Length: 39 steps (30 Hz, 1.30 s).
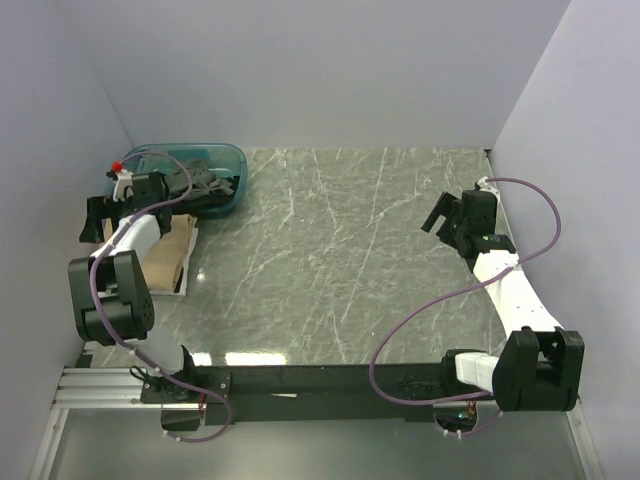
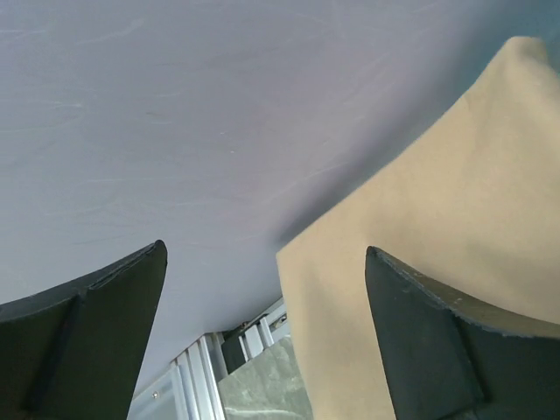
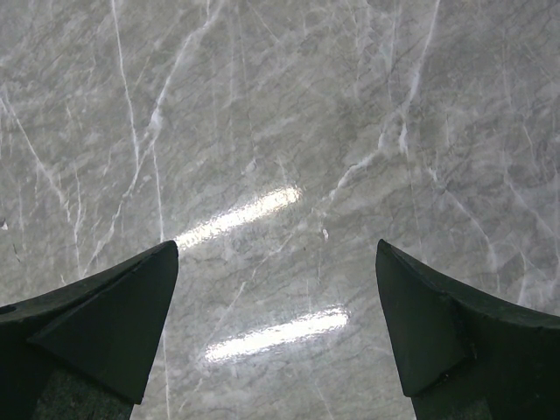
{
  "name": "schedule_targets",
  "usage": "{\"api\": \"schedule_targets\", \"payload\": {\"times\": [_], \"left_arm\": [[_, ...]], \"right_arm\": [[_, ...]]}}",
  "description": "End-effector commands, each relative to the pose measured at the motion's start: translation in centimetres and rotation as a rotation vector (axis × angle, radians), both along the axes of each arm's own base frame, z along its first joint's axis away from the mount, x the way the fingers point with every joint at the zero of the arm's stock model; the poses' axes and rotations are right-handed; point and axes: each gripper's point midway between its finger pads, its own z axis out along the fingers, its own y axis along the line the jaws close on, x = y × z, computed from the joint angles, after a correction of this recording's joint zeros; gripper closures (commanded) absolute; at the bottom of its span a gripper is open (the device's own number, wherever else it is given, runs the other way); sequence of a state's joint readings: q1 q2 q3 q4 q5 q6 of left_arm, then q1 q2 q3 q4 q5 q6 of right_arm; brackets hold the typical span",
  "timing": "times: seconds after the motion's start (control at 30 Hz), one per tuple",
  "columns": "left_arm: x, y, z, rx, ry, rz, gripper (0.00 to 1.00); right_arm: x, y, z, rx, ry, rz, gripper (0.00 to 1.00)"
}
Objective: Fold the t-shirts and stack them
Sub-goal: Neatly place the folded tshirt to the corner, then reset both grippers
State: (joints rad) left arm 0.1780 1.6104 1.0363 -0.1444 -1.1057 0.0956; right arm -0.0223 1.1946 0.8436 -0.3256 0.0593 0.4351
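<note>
A folded tan t-shirt (image 1: 168, 257) lies on a small stack at the table's left edge, next to the wall; it fills the right of the left wrist view (image 2: 437, 219). Dark t-shirts (image 1: 205, 183) lie crumpled in a teal basket (image 1: 232, 160) at the back left. My left gripper (image 1: 96, 216) is open and empty, held just left of the tan shirt against the left wall; its jaws stand wide apart (image 2: 265, 251). My right gripper (image 1: 437, 214) is open and empty above bare marble at the right (image 3: 276, 247).
The grey marble table (image 1: 340, 260) is walled at the left, back and right. An aluminium frame (image 1: 100, 385) runs along the near edge by the arm bases. A purple cable (image 1: 540, 215) loops off the right arm.
</note>
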Motion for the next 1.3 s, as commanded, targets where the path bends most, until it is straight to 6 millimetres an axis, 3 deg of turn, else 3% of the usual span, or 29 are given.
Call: {"api": "schedule_targets", "payload": {"times": [0.0, 0.27, 0.33, 0.37, 0.4, 0.5, 0.57, 0.6, 0.63, 0.7, 0.77, 0.8, 0.87, 0.97, 1.0, 1.07, 1.27], "left_arm": [[0.1, 0.1, 4.2, 0.022, -0.146, 0.035, 0.00], [-0.2, -0.9, 8.9, -0.051, -0.340, 0.010, 0.01], [0.0, -1.7, 11.0, -0.100, -0.425, -0.033, 0.00], [-0.2, -2.5, 10.8, -0.155, -0.443, -0.041, 0.00], [0.1, -2.9, 11.9, -0.187, -0.486, -0.066, 0.01], [0.6, -5.7, 13.0, -0.332, -0.607, -0.149, 0.01], [1.6, -8.7, 14.5, -0.435, -0.733, -0.254, 0.01], [2.0, -9.9, 13.7, -0.480, -0.746, -0.302, 0.01], [2.2, -11.9, 14.6, -0.548, -0.804, -0.391, 0.01], [2.7, -14.5, 14.5, -0.637, -0.865, -0.464, 0.01], [3.1, -17.6, 15.7, -0.738, -0.965, -0.554, 0.01], [3.6, -18.1, 15.3, -0.752, -1.002, -0.583, 0.00], [3.9, -22.5, 15.3, -0.845, -0.996, -0.719, 0.01], [4.1, -26.4, 13.6, -0.927, -0.950, -0.815, 0.00], [4.0, -27.4, 12.5, -0.954, -0.924, -0.843, 0.01], [3.9, -29.2, 12.4, -0.983, -0.918, -0.907, 0.01], [2.5, -30.0, 11.4, -1.013, -0.937, -0.957, 0.00]], "right_arm": [[0.7, -0.5, 1.5, -0.014, -0.046, -0.006, 0.00], [0.7, -0.6, 1.6, -0.018, -0.045, -0.015, 0.00], [0.7, -0.6, 1.6, -0.016, -0.045, -0.013, 0.00], [0.7, -0.6, 1.6, -0.016, -0.046, -0.013, 0.00], [0.6, -0.6, 1.5, -0.019, -0.042, -0.014, 0.00], [0.6, -0.8, 1.8, -0.022, -0.044, -0.020, 0.00], [0.6, -0.7, 2.1, -0.022, -0.055, -0.018, 0.00], [0.5, -0.8, 2.2, -0.025, -0.056, -0.018, 0.00], [0.5, -0.6, 2.7, -0.020, -0.072, -0.012, 0.00], [0.3, -0.1, 3.1, -0.006, -0.101, 0.018, 0.00], [0.3, 1.0, 4.9, 0.017, -0.181, 0.077, 0.00], [0.2, 1.2, 5.1, 0.020, -0.198, 0.091, 0.00], [-0.1, 1.4, 6.5, 0.012, -0.252, 0.105, 0.00], [-0.7, 1.0, 8.3, -0.007, -0.313, 0.090, 0.00], [-0.8, 1.0, 8.8, -0.012, -0.331, 0.090, 0.00], [-1.3, 0.9, 10.3, -0.021, -0.395, 0.087, 0.00], [-3.6, 1.1, 12.2, -0.003, -0.460, 0.078, 0.00]]}}
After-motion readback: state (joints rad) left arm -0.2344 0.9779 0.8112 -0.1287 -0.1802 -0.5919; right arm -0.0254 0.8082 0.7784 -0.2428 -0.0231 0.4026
